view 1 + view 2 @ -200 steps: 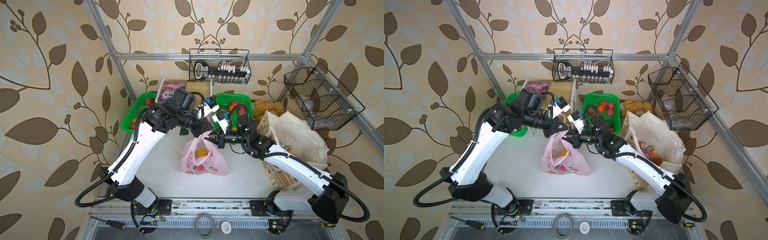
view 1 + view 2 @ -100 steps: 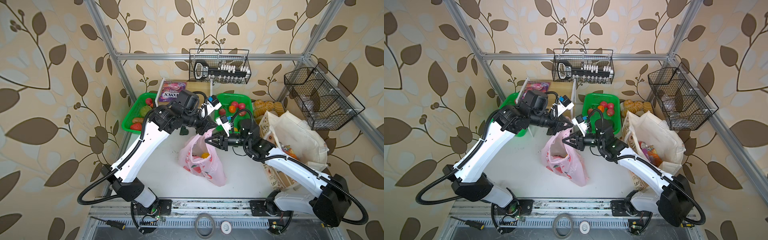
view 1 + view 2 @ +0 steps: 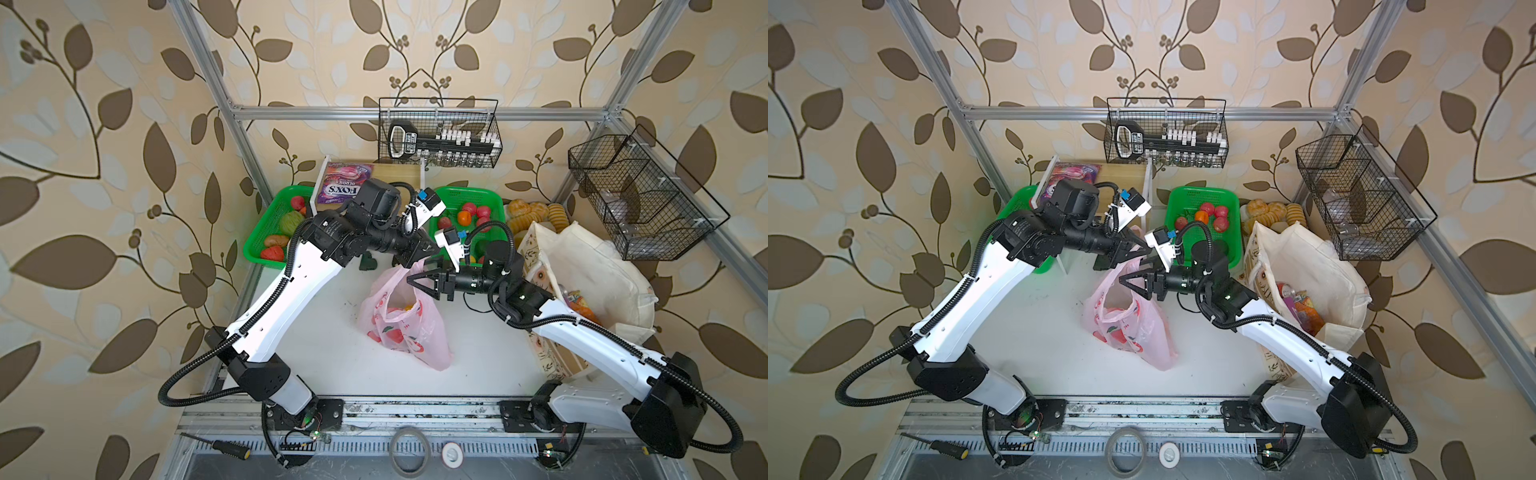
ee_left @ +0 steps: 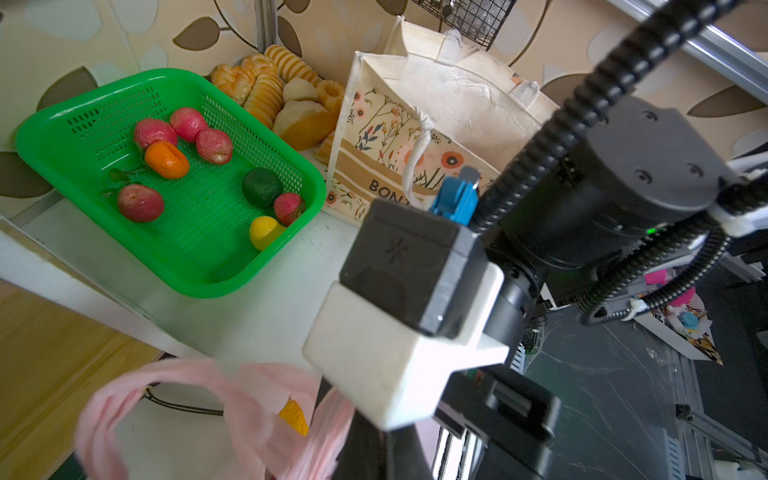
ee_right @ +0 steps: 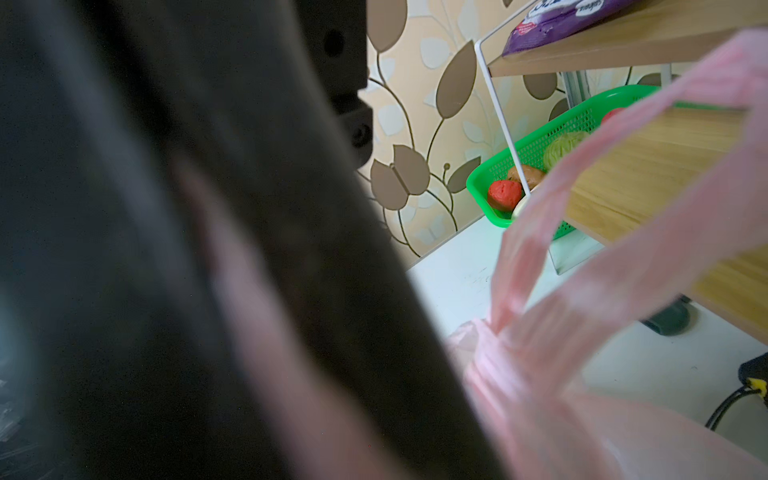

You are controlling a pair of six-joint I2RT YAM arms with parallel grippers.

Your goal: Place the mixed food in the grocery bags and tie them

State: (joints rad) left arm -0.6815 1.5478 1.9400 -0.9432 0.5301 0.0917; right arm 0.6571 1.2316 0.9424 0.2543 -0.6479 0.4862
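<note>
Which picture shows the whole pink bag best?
Either top view: the whole pink bag shows sharply, mouth open. The left wrist view catches only a blurry handle loop; the right wrist view shows blurry handles up close.

Beige leaf-print wallpaper (image 3: 104, 166) backs an aluminium frame (image 3: 415, 113), a white tabletop (image 3: 328, 357) and black wire baskets (image 3: 648, 195).

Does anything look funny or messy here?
The pink bag sags lopsided: the shut left gripper holds up just one side of its top, so it leans. The open right gripper holds nothing. Nothing spilled.
</note>
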